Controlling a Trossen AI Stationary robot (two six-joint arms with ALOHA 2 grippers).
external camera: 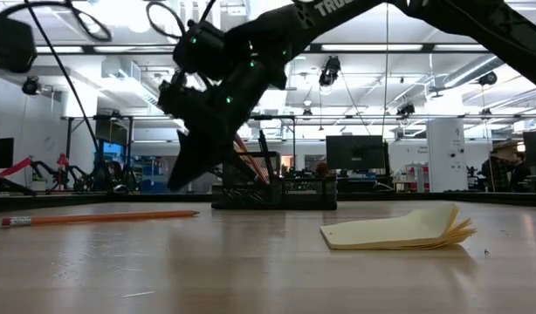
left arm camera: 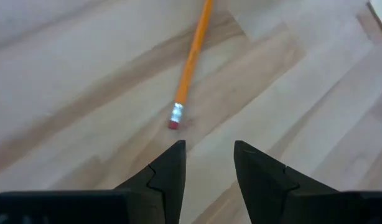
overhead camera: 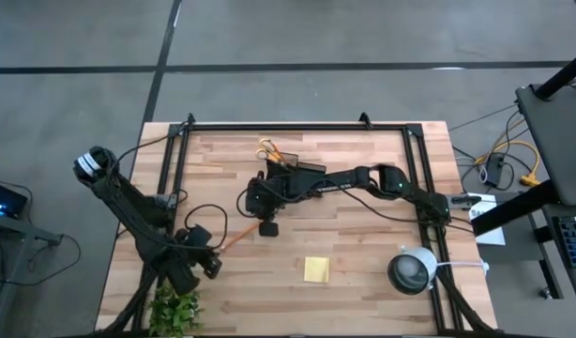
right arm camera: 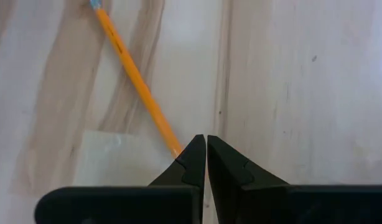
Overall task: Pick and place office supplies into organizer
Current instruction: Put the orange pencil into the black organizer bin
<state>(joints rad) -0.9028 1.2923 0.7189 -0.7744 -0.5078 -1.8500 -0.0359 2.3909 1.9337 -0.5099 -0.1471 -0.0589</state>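
while the right arm reaches across the middle of the wooden table [overhead camera: 363, 235], its right gripper [right arm camera: 206, 155] hangs just beside the near-left corner of the organizer [overhead camera: 302, 176], above the boards. its two dark fingers [right arm camera: 225, 163] are pressed together with no gap showing, and the tip of an orange pencil [right arm camera: 136, 85] disappears right at their point; whether they actually pinch it cannot be told. that pencil lies flat on the wood, slanting away toward the left arm.

the left gripper [left arm camera: 208, 155] waits low near the table's front left edge, just by a small green plant [overhead camera: 175, 308]. its fingers [left arm camera: 259, 171] stand apart with a moderate gap, holding nothing, and the pencil's pink eraser end lies just ahead of them.

the organizer, black with mesh sides, stands at the back centre of the table. yellow-handled scissors [overhead camera: 267, 150] stick out of it at its left end, and from table height a pencil and a dark pen can be seen leaning inside.

a yellow sticky-note pad [overhead camera: 316, 269] lies alone on the front centre of the table, well apart from the organizer. a round white-grey device [overhead camera: 412, 270] sits near the front right edge.
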